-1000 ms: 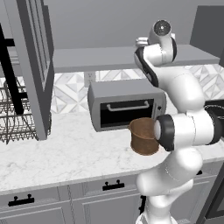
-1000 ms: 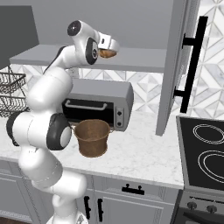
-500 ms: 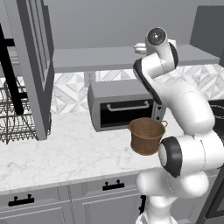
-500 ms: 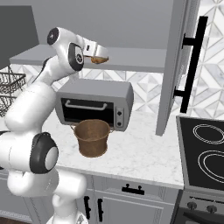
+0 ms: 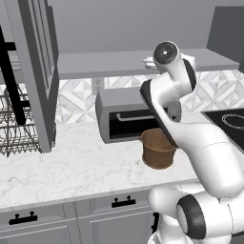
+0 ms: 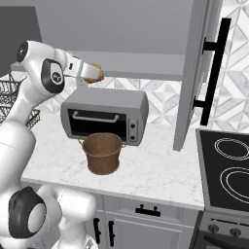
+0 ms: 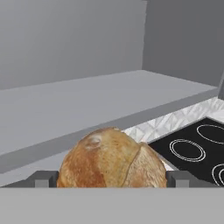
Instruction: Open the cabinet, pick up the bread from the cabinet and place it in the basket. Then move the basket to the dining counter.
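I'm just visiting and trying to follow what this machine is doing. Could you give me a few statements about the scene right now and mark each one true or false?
1. The gripper has the bread between its fingers. True.
2. The bread already lies in the basket. False: it is up by the cabinet shelf, in the gripper.
3. The basket stands on the marble worktop in front of the toaster oven. True.
4. The cabinet's doors are shut. False: the cabinet door stands swung open.
5. The basket sits on the stove. False: it is on the worktop, left of the stove.
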